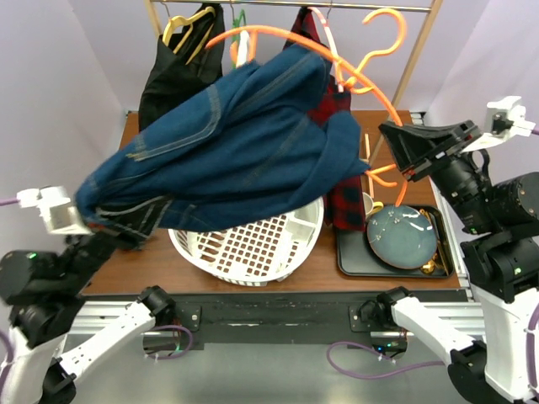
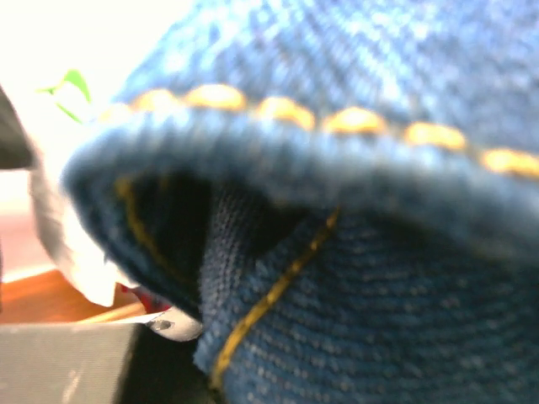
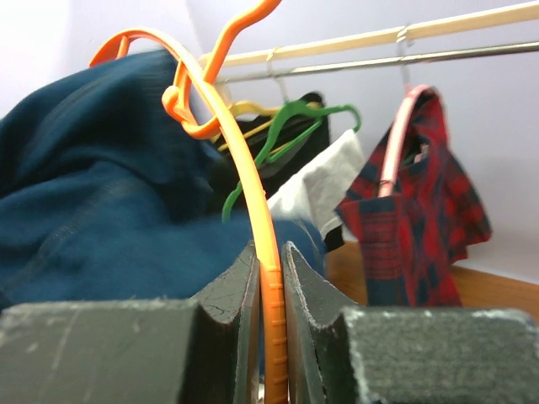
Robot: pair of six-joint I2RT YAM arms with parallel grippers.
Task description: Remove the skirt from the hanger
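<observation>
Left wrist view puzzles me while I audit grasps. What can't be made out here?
Left fingers: left wrist view, blurred skirt fills the frame; top view, skirt hem covers them.
Basket's far half: top view, skirt overhangs it.

Pale lavender walls (image 1: pixel 50 76) are closing in the space on the left, right and far sides. A brown wooden table (image 1: pixel 143 271) is sitting between them. Along its far edge a clothes rack is standing, light wooden uprights (image 1: pixel 418 57) carrying a metal bar (image 1: pixel 370 7). Bright, even light is filling the space.
</observation>
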